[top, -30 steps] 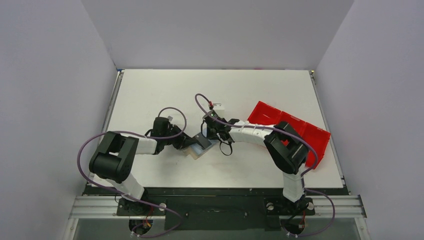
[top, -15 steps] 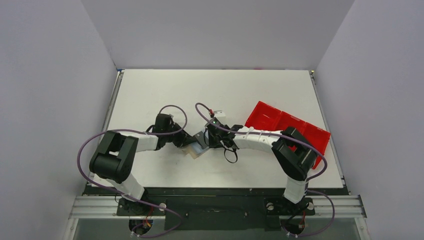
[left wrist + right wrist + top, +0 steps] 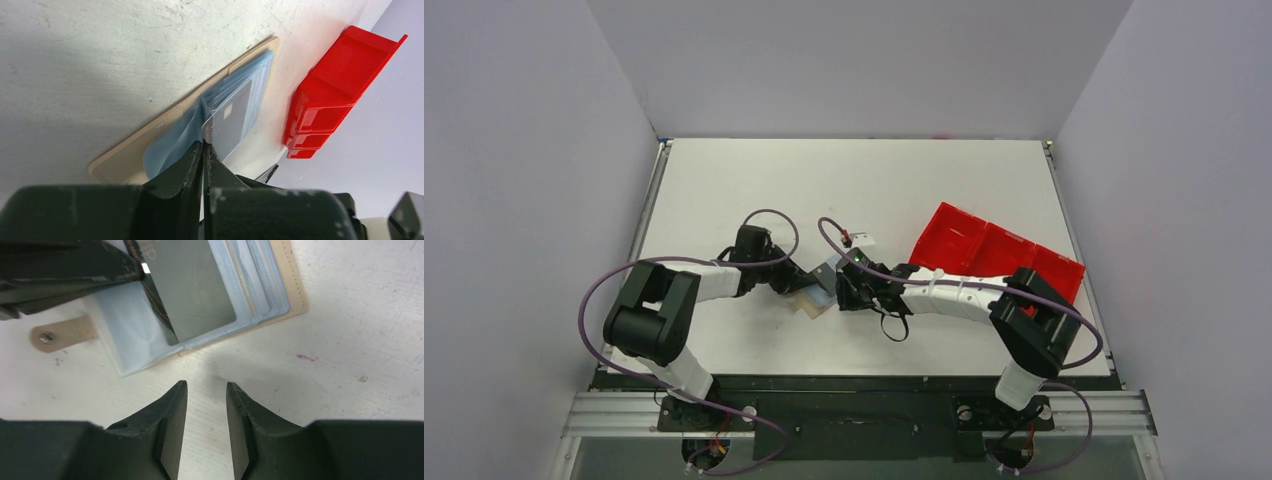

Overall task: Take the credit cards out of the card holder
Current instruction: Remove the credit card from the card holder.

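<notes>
The tan card holder (image 3: 295, 297) lies open on the table, its pale blue plastic sleeves (image 3: 132, 337) fanned out; it also shows in the left wrist view (image 3: 125, 155) and from above (image 3: 812, 303). A grey credit card (image 3: 195, 290) sticks up at a slant out of a sleeve. My left gripper (image 3: 204, 144) is shut on that card's corner (image 3: 232, 117). My right gripper (image 3: 206, 385) is open and holds nothing, hovering over bare table just in front of the holder's edge. From above, both grippers meet at the holder, left gripper (image 3: 802, 283) and right gripper (image 3: 838, 290).
A red compartment tray (image 3: 994, 255) stands at the right of the table, behind the right arm, and shows in the left wrist view (image 3: 340, 85). The holder's snap tab (image 3: 60, 332) lies flat on the table.
My right gripper has opened and slid nearer beside the holder, its elbow swinging right. The left gripper stays shut on the card, barely moved.
</notes>
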Tool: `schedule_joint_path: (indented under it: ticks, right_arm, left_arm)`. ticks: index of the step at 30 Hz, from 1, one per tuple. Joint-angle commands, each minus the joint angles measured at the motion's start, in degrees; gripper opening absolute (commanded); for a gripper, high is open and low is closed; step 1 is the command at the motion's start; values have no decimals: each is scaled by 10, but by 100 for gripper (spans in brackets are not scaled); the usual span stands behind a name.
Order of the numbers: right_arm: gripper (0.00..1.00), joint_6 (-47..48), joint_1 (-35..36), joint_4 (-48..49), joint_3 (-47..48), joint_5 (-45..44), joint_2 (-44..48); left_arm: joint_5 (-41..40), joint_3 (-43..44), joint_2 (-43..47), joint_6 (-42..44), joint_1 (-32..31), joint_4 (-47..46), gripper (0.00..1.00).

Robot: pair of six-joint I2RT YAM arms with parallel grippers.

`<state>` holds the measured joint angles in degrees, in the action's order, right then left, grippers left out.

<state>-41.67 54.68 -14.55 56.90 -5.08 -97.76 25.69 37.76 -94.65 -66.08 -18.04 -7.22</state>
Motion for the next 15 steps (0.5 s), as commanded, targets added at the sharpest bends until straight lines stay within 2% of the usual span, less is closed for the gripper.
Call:
schedule_joint_path:
  ticks: [1, 7, 15]
  right_arm:
    - [33, -28, -2, 59, 1, -14, 37]
    - [42, -35, -2, 72, 37, 12, 2]
    - [33, -38, 1, 81, 72, 34, -53]
  left_arm:
    - [-3, 20, -2, 11, -2, 8, 0]
    - [3, 23, -5, 8, -2, 7, 0]
    - [5, 22, -4, 9, -2, 7, 0]
